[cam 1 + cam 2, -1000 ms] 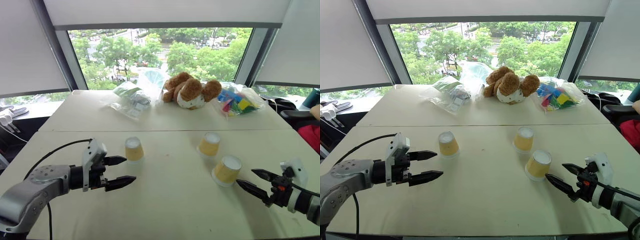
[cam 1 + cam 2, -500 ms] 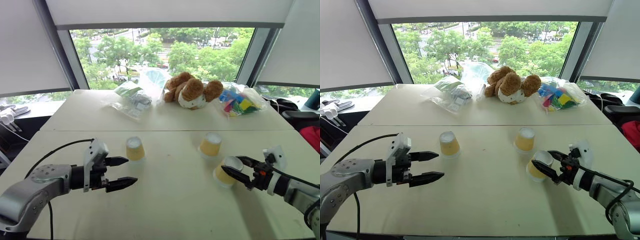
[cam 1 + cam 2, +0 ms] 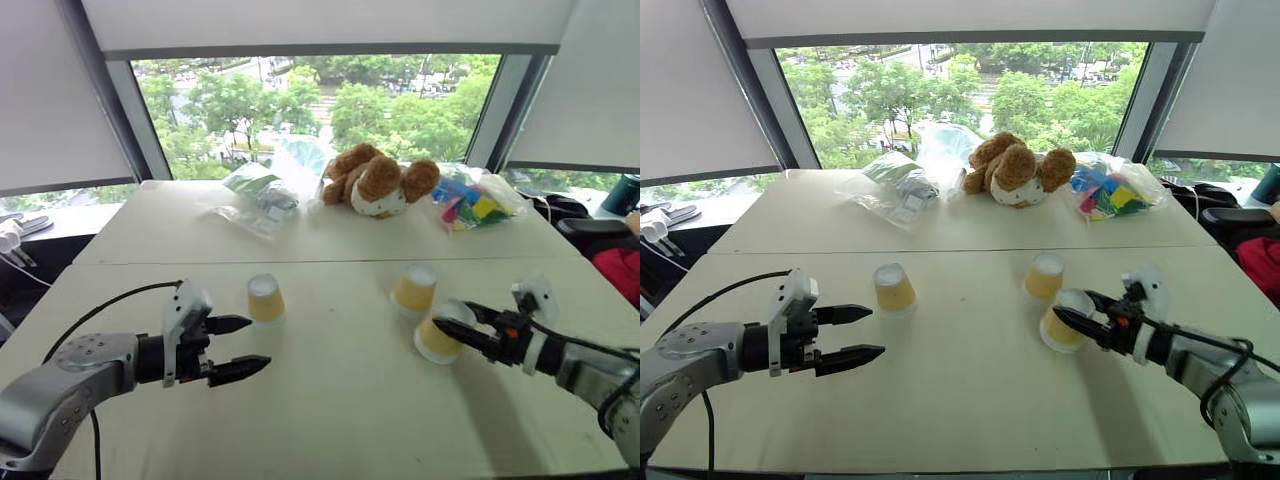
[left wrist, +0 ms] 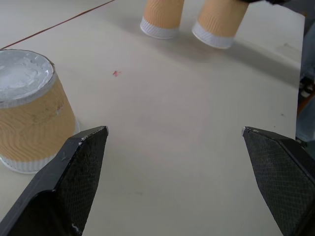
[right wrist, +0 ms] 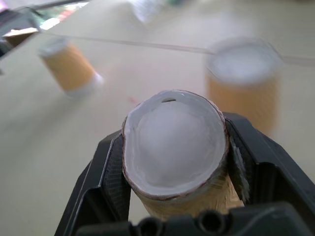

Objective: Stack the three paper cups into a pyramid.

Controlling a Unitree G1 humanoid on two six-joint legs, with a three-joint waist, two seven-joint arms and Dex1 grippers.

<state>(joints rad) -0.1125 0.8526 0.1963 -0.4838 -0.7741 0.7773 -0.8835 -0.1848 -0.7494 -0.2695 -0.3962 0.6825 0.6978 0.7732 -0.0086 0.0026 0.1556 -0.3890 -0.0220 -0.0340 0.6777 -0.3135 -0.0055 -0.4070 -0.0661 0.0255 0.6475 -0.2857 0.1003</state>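
Observation:
Three yellow-orange paper cups stand upside down on the pale table (image 3: 330, 420). One cup (image 3: 266, 298) is at the left, just beyond my left gripper (image 3: 258, 343), which hangs open and empty beside it. That cup (image 4: 29, 108) lies by one finger in the left wrist view. A second cup (image 3: 414, 288) stands right of centre. The third cup (image 3: 438, 337) is tilted, and my right gripper (image 3: 463, 322) is shut on it near its white base (image 5: 174, 142), squeezing it slightly oval.
At the far edge by the window lie a brown plush toy (image 3: 378, 182), a clear plastic bag (image 3: 262, 195) and a bag of coloured blocks (image 3: 470, 205). A seam crosses the table behind the cups. A dark chair (image 3: 590, 230) stands at the right.
My right gripper moved in to the left onto the right-hand cup and shut on it, tipping the cup. The left gripper stayed where it was, open.

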